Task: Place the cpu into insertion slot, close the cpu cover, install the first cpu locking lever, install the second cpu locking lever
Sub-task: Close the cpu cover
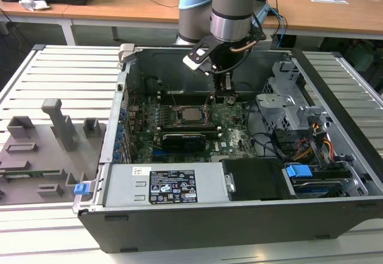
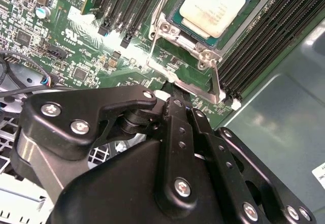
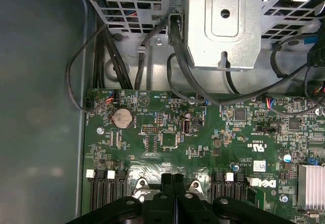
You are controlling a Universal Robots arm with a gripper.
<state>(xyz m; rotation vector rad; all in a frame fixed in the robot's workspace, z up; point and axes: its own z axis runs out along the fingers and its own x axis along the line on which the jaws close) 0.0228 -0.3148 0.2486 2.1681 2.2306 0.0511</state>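
The cpu (image 1: 190, 115) (image 2: 216, 3), a silvery square chip, lies in the insertion slot (image 1: 178, 116) on the green board inside the open computer case. The cpu cover (image 2: 177, 36), a metal frame, stands open beside the chip. A thin metal lever (image 2: 217, 82) runs along one side of the socket. My gripper (image 1: 226, 99) (image 2: 183, 107) (image 3: 172, 178) hangs low over the board, just to the exterior view's right of the socket. Its black fingers (image 3: 166, 181) are pressed together, tips at the socket's metal edge. I cannot tell whether they pinch anything.
A long black card (image 1: 185, 138) lies just in front of the socket and memory slots (image 2: 264, 36) flank it. A metal drive cage (image 1: 287, 105) with cables (image 3: 152, 46) stands on the exterior view's right. The power supply (image 1: 170, 183) closes the front. A grey fixture plate (image 1: 42, 150) lies outside.
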